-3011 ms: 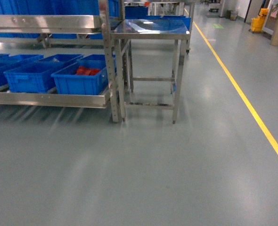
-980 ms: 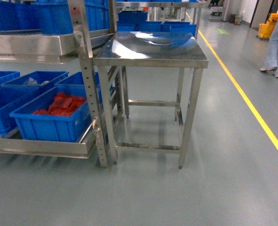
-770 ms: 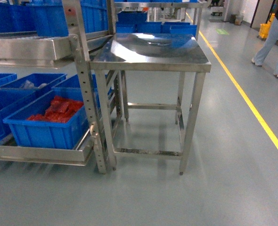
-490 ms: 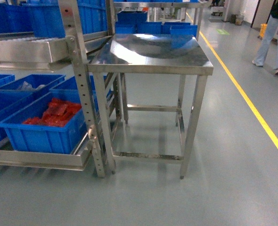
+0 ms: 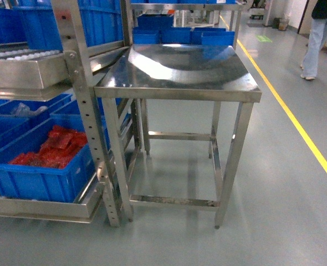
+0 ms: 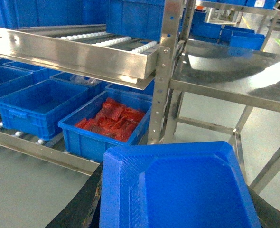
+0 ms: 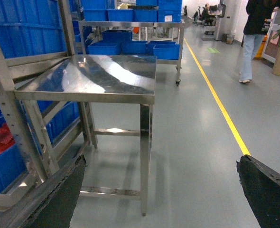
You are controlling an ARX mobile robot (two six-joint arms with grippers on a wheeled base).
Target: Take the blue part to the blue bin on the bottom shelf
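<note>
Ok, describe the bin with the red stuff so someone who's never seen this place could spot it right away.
Find the steel rack left of the square steel table, then look at its bottom shelf. The bin sits at the shelf's right end, nearest the table. Its neighbours are blue bins too, but only this one is filled with red packets.

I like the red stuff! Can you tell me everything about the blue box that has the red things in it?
The blue plastic bin with red packets is an open, rectangular crate with a thick rim. It sits upright at the right end of the low steel rack shelf, beside the perforated steel upright, with a similar empty blue bin next to it. Flat red packets lie in a loose pile across its floor. No tool touches it.
</note>
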